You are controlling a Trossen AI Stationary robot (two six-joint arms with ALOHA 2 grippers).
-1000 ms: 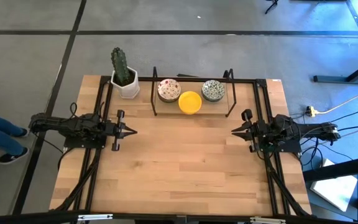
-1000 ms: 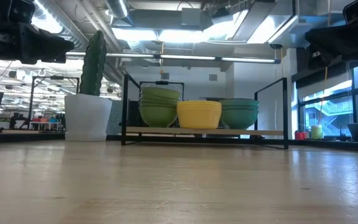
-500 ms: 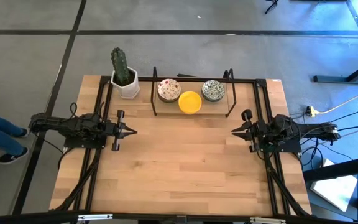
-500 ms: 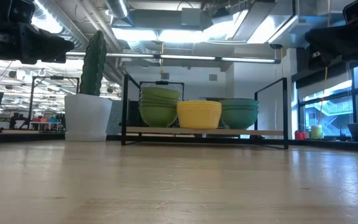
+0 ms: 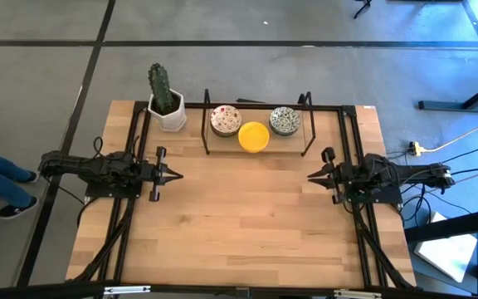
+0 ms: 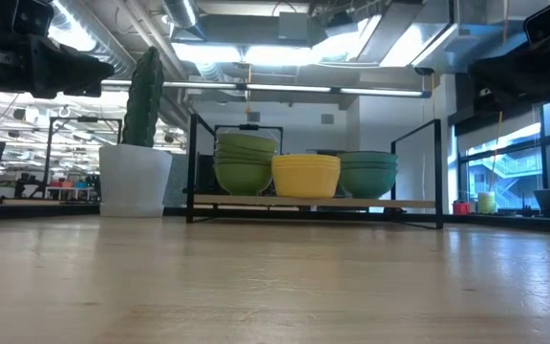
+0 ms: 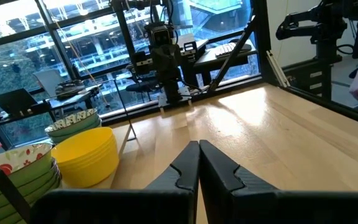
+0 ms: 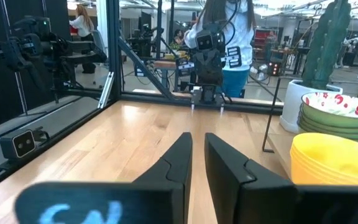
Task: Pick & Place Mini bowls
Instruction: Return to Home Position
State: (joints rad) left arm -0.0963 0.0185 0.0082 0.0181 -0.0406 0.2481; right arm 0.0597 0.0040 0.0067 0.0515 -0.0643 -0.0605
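Wooden table (image 5: 239, 237): mini bowls (image 5: 254, 136) stacked at twelve o'clock; left gripper (image 5: 178, 175) at nine pinched empty, right gripper (image 5: 311, 176) at three barely parted, empty.

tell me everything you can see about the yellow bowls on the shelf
The yellow bowls form one neat upright stack of several plain, glossy, bright yellow bowls nested rim up. It stands on the wooden board of the black wire shelf at the far edge of the table, between the red-speckled stack and the blue-green patterned stack, set a little nearer the table's middle than both. Whether it touches them cannot be told.
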